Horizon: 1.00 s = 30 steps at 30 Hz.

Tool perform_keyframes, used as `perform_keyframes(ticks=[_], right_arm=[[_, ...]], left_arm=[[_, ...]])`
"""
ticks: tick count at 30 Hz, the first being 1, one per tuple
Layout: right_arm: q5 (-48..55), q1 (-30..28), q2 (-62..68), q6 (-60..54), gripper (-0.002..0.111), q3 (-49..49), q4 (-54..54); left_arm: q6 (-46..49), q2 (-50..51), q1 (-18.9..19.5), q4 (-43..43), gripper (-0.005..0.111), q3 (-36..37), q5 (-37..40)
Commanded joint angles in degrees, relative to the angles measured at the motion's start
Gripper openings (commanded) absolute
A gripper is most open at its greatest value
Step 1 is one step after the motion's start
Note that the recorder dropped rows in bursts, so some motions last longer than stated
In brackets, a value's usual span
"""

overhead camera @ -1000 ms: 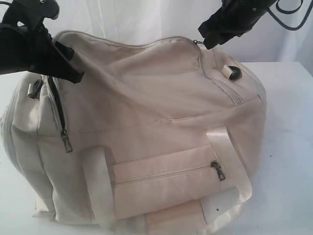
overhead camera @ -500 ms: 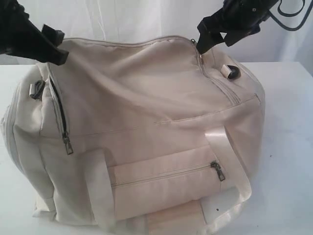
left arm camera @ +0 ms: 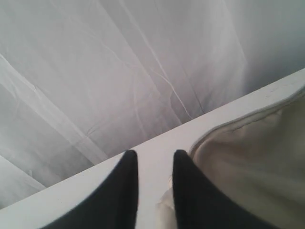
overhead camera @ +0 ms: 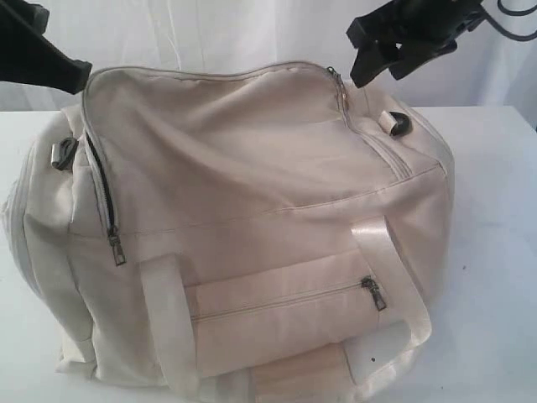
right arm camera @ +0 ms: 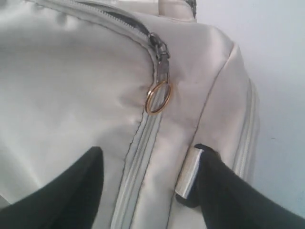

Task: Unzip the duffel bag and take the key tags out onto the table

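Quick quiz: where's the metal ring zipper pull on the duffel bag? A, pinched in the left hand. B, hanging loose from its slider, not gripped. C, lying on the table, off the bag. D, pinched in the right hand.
B: the right wrist view shows the ring dangling from the slider on the duffel bag, clear of the spread fingers of the right hand.

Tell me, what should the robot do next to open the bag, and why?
Probably lower the right gripper and close its jaws on the zipper pull. The jaws stand open and empty just short of it, and the duffel bag looks only partly unzipped.
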Motion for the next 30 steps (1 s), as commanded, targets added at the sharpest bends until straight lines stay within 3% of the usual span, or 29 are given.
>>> perform_keyframes(ticks=[1, 3, 6, 7, 10, 14, 19, 20, 21, 22, 25, 30], right_arm=[[0.1, -0.5, -2.5, 0.5, 0.045, 0.2, 0.2], [0.1, -0.5, -3.3, 0.5, 0.04, 0.2, 0.2], [0.1, -0.5, -5.3, 1.3, 0.025, 1.0, 0.3], [0.1, -0.5, -6.2, 1.3, 0.021, 2.2, 0.3], [0.1, -0.5, -8.6, 1.3, 0.014, 6.3, 0.3], [0.1, -0.5, -12.4, -0.3, 0.009, 12.4, 1.0], [0.1, -0.5, -15.5, -1.8, 0.009, 17.1, 1.7], [0.1, -0.5, -15.6, -1.8, 0.009, 17.4, 1.7], [0.1, -0.5, -15.8, -2.2, 0.009, 17.5, 1.9], [0.1, -0.5, -16.0, -2.4, 0.009, 17.5, 2.3], [0.1, -0.5, -16.0, -3.6, 0.009, 17.5, 4.7], [-1.8, -0.5, -16.0, -4.2, 0.009, 17.9, 5.5]], left_arm=[[4.5, -0.7, -1.0, -1.2, 0.0, 0.3, -1.8], [4.6, -0.7, -1.0, -1.2, 0.0, 1.2, 0.3], [3.0, -1.6, -1.0, -1.2, 0.0, 4.7, 17.4], [-1.1, -2.4, -1.0, -1.2, 0.0, 5.4, 27.4], [-8.6, -2.7, 0.0, -1.2, 0.0, 5.3, 35.1], [-16.4, -2.7, 5.0, -1.2, 0.0, 5.5, 43.8], [-27.2, -2.6, 15.9, -1.2, 0.0, 5.7, 62.1], [-31.9, -2.2, 18.4, 1.9, 0.0, 5.7, 66.1], [-47.6, 0.1, 26.1, 21.3, 0.0, 4.2, 82.5], [-56.5, 2.0, 29.5, 33.9, 0.0, 2.0, 90.5], [-68.0, 5.7, 34.9, 53.2, 0.0, -3.7, 101.5], [-68.3, 7.6, 35.0, 54.5, 0.0, -12.3, 96.9]])
